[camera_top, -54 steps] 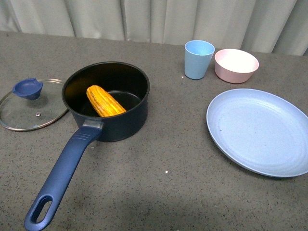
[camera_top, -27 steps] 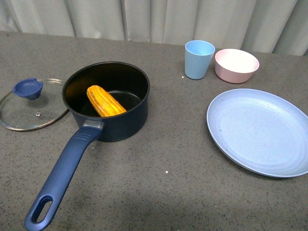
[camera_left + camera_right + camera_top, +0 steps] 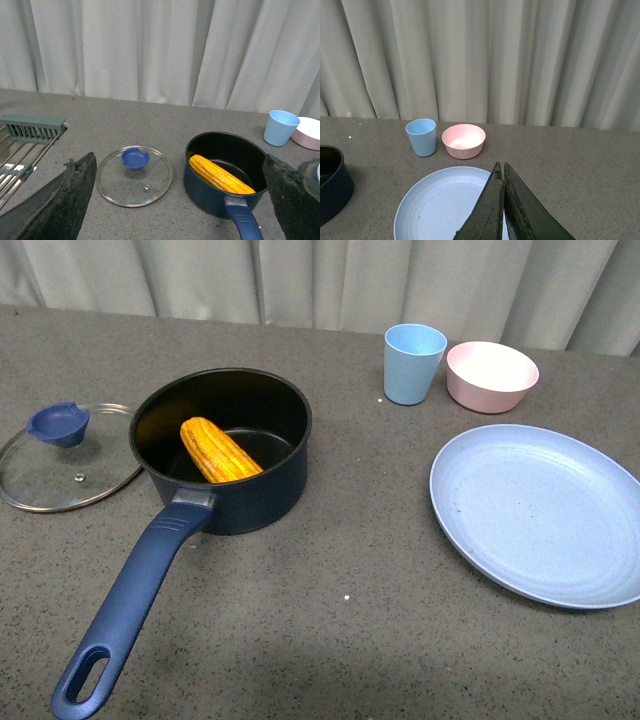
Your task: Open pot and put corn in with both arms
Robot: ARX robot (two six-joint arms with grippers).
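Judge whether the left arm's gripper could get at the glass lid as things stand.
Probably yes: the left gripper is open, and the glass lid lies flat on the table beside the pot, with nothing on it.

Left hand (image 3: 175,200): two broad, matt black fingers (image 3: 60,200) with rough, pitted surfaces and ragged edges. Right hand (image 3: 502,210): two dark, tapering, wedge-shaped fingers (image 3: 485,210), smoother-faced.
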